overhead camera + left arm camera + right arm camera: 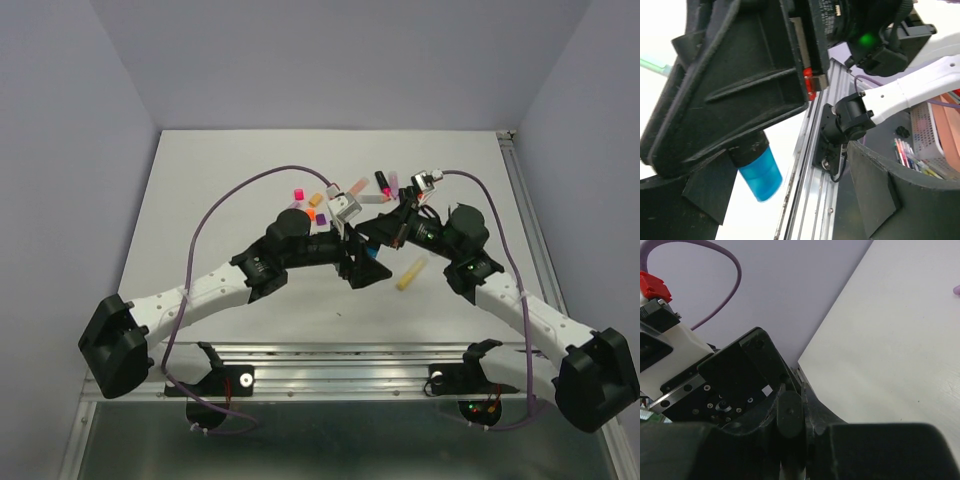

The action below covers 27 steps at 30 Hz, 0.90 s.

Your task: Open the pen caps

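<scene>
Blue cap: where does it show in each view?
Top: a small blue patch at the centre, between the two grippers.
Left wrist: blue cap lower left, on the end of the pen held by the right gripper.
Right wrist: not in it.
Shared landmark: right gripper, in all three.

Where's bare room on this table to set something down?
Bare: the table's far-left corner between left wall and purple cable, the strip along the back wall, the right side beside the rail. Crowded: the middle, with caps, a yellow pen, left arm and right arm.
</scene>
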{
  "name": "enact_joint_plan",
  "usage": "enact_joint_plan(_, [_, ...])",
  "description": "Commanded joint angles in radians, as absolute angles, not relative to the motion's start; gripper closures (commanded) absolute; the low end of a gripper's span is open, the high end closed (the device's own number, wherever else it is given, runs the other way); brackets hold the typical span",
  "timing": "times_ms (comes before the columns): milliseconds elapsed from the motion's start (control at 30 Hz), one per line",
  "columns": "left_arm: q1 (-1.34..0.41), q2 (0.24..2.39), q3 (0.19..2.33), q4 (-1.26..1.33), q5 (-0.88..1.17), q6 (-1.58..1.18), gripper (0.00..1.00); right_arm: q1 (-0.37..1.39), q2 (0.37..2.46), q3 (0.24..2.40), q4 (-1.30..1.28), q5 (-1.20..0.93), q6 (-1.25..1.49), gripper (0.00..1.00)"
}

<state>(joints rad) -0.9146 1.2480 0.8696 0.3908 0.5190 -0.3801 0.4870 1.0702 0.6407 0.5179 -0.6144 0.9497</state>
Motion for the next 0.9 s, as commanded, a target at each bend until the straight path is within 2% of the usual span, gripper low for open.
enact_joint_plan(0, [-0.914, 1.247, 0.884, 0.5, 0.595, -0.406, 0.02, 0.5, 1.081, 0.701, 0.597, -0.635, 0.943, 0.99])
enact_joint_plan(100, [-0.914, 1.25, 0.879, 0.506, 0.606, -0.411, 0.21, 0.5, 1.1, 0.722, 0.568, -0.595, 0.904, 0.99])
enact_joint_plan(133, [-0.914, 1.25, 0.874, 0.509, 0.61, -0.411, 0.3, 0.5, 1.101, 0.726, 0.568, -0.585, 0.896, 0.99])
enact_joint_plan(267, [-0.914, 1.243, 0.865, 0.514, 0.606, -0.42, 0.44, 0.5, 1.123, 0.745, 0.568, -0.586, 0.882, 0.99])
enact_joint_plan(367, [-0.914, 1.239, 0.865, 0.522, 0.588, -0.434, 0.48, 0.5, 1.132, 0.741, 0.593, -0.606, 0.891, 0.99])
enact_joint_plan(533, [-0.914, 1.229, 0.856, 0.57, 0.572, -0.465, 0.6, 0.5, 1.129, 0.704, 0.655, -0.635, 0.916, 0.99])
enact_joint_plan(867, [-0.914, 1.227, 0.848, 0.652, 0.551, -0.548, 0.64, 0.5, 1.108, 0.618, 0.811, -0.627, 0.974, 0.99])
